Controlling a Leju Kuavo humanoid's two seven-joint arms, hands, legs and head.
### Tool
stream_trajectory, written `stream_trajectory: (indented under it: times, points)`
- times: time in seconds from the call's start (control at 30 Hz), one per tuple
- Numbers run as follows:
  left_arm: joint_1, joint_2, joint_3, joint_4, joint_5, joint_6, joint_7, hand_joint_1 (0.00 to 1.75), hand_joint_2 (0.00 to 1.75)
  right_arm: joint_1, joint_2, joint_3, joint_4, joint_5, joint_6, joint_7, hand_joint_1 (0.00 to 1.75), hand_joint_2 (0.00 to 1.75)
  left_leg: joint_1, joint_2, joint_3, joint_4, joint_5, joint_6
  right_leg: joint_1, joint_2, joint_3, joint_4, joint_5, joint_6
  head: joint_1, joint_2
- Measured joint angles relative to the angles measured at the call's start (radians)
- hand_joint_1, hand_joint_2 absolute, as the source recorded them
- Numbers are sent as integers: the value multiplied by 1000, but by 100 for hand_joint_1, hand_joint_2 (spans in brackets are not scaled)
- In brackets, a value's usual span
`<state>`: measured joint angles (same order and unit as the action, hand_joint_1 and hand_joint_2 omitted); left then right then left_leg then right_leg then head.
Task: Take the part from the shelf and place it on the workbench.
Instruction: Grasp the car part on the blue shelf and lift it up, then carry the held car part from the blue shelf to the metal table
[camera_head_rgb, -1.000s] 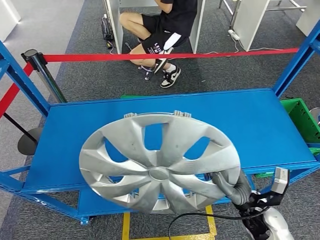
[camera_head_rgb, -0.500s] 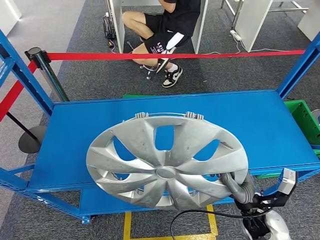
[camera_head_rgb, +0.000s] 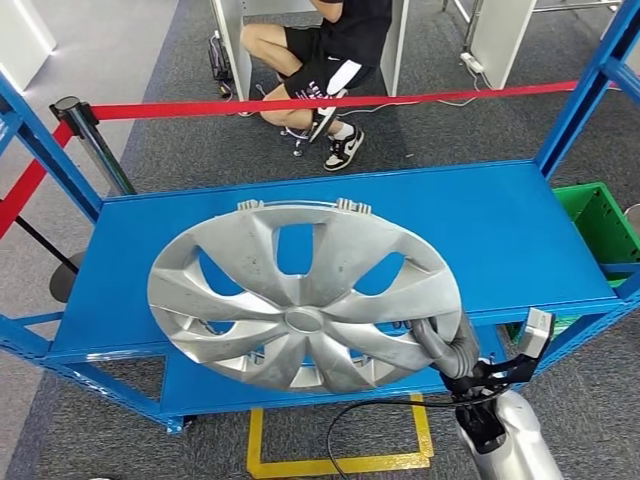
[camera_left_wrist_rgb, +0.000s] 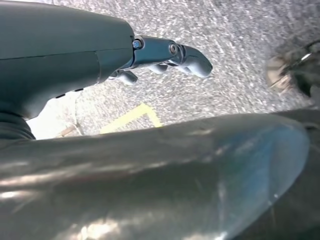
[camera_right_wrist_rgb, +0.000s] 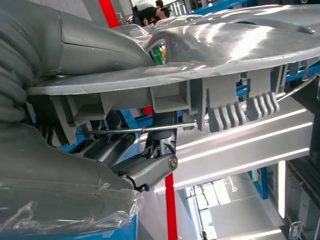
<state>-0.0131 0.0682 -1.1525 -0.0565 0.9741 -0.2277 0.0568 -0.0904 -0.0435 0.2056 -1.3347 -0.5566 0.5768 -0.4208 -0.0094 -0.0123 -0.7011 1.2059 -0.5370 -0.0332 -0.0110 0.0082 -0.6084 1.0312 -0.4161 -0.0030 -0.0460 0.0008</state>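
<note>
The right arm (camera_head_rgb: 507, 440) rises from the near right, silver at the forearm and grey and ribbed at the wrist, and its right hand (camera_head_rgb: 445, 350) grips the near right rim of the wheel cover (camera_head_rgb: 302, 295), thumb over the face. In the right wrist view, dark fingers (camera_right_wrist_rgb: 151, 170) curl under the rim's underside. The left hand (camera_left_wrist_rgb: 113, 55) hangs with nothing in it, its fingers (camera_left_wrist_rgb: 181, 52) extended and slightly apart.
</note>
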Motion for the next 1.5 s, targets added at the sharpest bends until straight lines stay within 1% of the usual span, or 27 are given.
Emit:
stream_trajectory:
  times: [0.03, 0.1, 0.17, 0.23, 0.27, 0.37, 0.43, 0.5, 0.53, 0.57, 0.6, 0.67, 0.73, 0.77, 0.83, 0.9, 1.0, 1.03, 1.07, 1.13, 1.2, 1.27, 1.3, 1.37, 1.4, 1.43, 1.5]
  points:
    - [-1, 1, -3, -2, -1, 0, 2, 0, 0, -2, 1, 2, 4, 5, -2, -2, 175, 175, 3, 0, -11, 50, -22, -3, 0, 0, -13, 0, 10, 0, 0, 0]
    - [-4, 2, -9, -5, -1, 1, 4, 0, 0, -7, 3, 6, 12, 14, -8, -5, 175, 175, 6, 0, 18, 50, -10, -5, 0, -1, -37, 1, 29, 3, 0, 0]
    - [-7, 3, -12, -8, 4, 2, 4, 0, 0, -13, 5, 10, 18, 17, -12, -7, 175, 175, 9, 0, 114, -73, 29, -2, 0, 0, -57, 1, 48, 9, 0, 0]
    - [-12, 3, -13, -12, 9, 5, 4, 0, 0, -20, 6, 11, 20, 19, -14, -11, 175, 175, 7, -1, 192, -189, 40, 6, 1, 0, -69, 0, 66, 19, 1, 0]
    - [-14, 3, -13, -13, 11, 6, 4, 0, 0, -23, 7, 12, 22, 21, -15, -13, 175, 175, 4, -2, 205, -215, 38, 11, 1, -1, -71, -4, 76, 26, 1, 0]
    - [-13, 3, -13, -14, 14, 8, 3, 0, 0, -26, 7, 13, 26, 49, -26, -29, 175, 175, 1, 0, 188, -228, 62, 33, -3, -1, -79, -15, 91, 46, 0, 0]
    - [-10, 3, -13, -14, 19, 8, 3, 0, 0, -25, 7, 13, 27, 87, -39, -45, 175, 175, 3, 3, 170, -231, 85, 47, -4, -2, -103, 40, 25, 52, 4, 0]
    - [-10, 3, -14, -14, 24, 8, 3, 0, 0, -26, 7, 14, 27, 120, -46, -61, 175, 175, 2, 4, 143, -231, 108, 54, -2, -2, -137, 174, -80, 54, 7, 0]
    - [-10, 2, -14, -14, 26, 9, 3, 0, 0, -26, 7, 14, 27, 130, -45, -68, 175, 175, 0, 4, 128, -230, 120, 56, -1, -2, -146, 236, -111, 54, 8, 0]
    - [-10, 1, -14, -14, 27, 9, 3, 0, 0, -26, 8, 14, 27, 135, -42, -75, 175, 175, -1, 4, 113, -230, 131, 56, 1, -2, -142, 273, -119, 53, 8, 0]
    - [-10, -1, -15, -14, 28, 9, 3, 0, 0, -26, 8, 14, 27, 138, -39, -80, 175, 175, -3, 4, 99, -229, 142, 55, 3, -2, -119, 273, -107, 51, 8, 0]
    - [-10, -4, -16, -15, 29, 9, 3, 0, 0, -29, 11, 15, 27, 150, -35, -86, 175, 175, -4, 4, 76, -227, 162, 51, 6, -2, -20, 167, -72, 45, 8, 0]
    - [-9, -5, -16, -15, 30, 9, 3, 0, 0, -33, 13, 15, 24, 167, -30, -90, 175, 175, -6, 4, 62, -225, 180, 43, 10, -2, 78, 32, -77, 38, 7, 0]
    - [-9, -5, -17, -15, 31, 8, 2, 0, 0, -35, 14, 15, 23, 174, -23, -93, 175, 175, -6, 4, 59, -224, 188, 38, 13, -1, 99, -5, -88, 34, 8, 0]
    - [-8, -4, -18, -15, 31, 6, 2, 0, 0, -36, 15, 16, 21, 187, -1, -103, 175, 175, -5, 3, 57, -227, 204, 27, 15, 0, 95, -16, -81, 22, 11, 0]
    - [-5, -3, -19, -16, 31, 3, 1, 0, 0, -39, 15, 19, 21, 207, 16, -112, 175, 175, -3, 3, 44, -211, 181, 13, 11, -3, 82, -20, -62, 7, 11, 0]
    - [-5, -4, -20, -17, 38, 3, 0, 0, 0, -41, 15, 23, 16, 241, 20, -122, 175, 175, 5, 2, -8, -61, 38, -9, 7, -5, 42, -21, -24, -3, 4, 0]
    - [-5, -5, -20, -17, 44, 5, 0, 0, 0, -41, 15, 24, 15, 248, 20, -125, 175, 175, 9, 2, -23, 4, 4, -14, 6, -5, 26, -20, -11, -2, 4, 0]
    - [-5, -5, -20, -17, 50, 7, -1, 0, 0, -40, 15, 24, 13, 253, 18, -128, 175, 175, 12, 2, -26, 50, -7, -18, 6, -5, 10, -19, 1, 0, 4, 0]
    - [-6, -7, -20, -17, 57, 10, -3, 0, 0, -40, 14, 23, 11, 258, 16, -130, 175, 175, 18, 3, 16, 45, 27, -23, 3, -6, -20, -19, 25, 5, 4, 0]
    - [-8, -9, -20, -19, 59, 10, -4, 0, 0, -40, 13, 23, 4, 260, 14, -130, 175, 175, 24, 2, 122, -77, 57, -26, 2, -5, -43, -18, 46, 15, 4, 0]
    - [-13, -12, -20, -20, 60, 11, -5, 0, 0, -43, 13, 23, -5, 260, 13, -131, 175, 175, 23, 0, 207, -200, 43, -14, 2, -4, -57, -19, 69, 28, 5, 0]
    - [-15, -13, -20, -21, 61, 11, -6, 0, 0, -44, 12, 23, -8, 260, 12, -131, 175, 175, 20, -1, 222, -231, 36, -4, 1, -5, -61, -23, 81, 36, 6, 0]
    - [-14, -14, -20, -21, 64, 12, -7, 0, 0, -40, 11, 23, -10, 263, 12, -133, 175, 175, 15, 0, 210, -242, 49, 19, -5, -5, -66, -36, 103, 50, 6, 0]
    - [-12, -15, -20, -21, 69, 13, -8, 0, 0, -34, 9, 23, -12, 266, 11, -134, 175, 175, 14, 2, 202, -244, 60, 29, -7, -5, -73, -31, 92, 56, 7, 0]
    - [-9, -15, -19, -21, 76, 16, -10, 0, 0, -27, 6, 23, -17, 271, 9, -136, 175, 175, 14, 4, 192, -246, 73, 37, -8, -5, -85, -5, 61, 60, 9, 0]
    - [-4, -18, -15, -21, 95, 24, -15, 0, 0, -13, -4, 19, -32, 279, 5, -138, 175, 175, 13, 6, 166, -246, 96, 49, -8, -5, -121, 111, -45, 63, 11, 0]
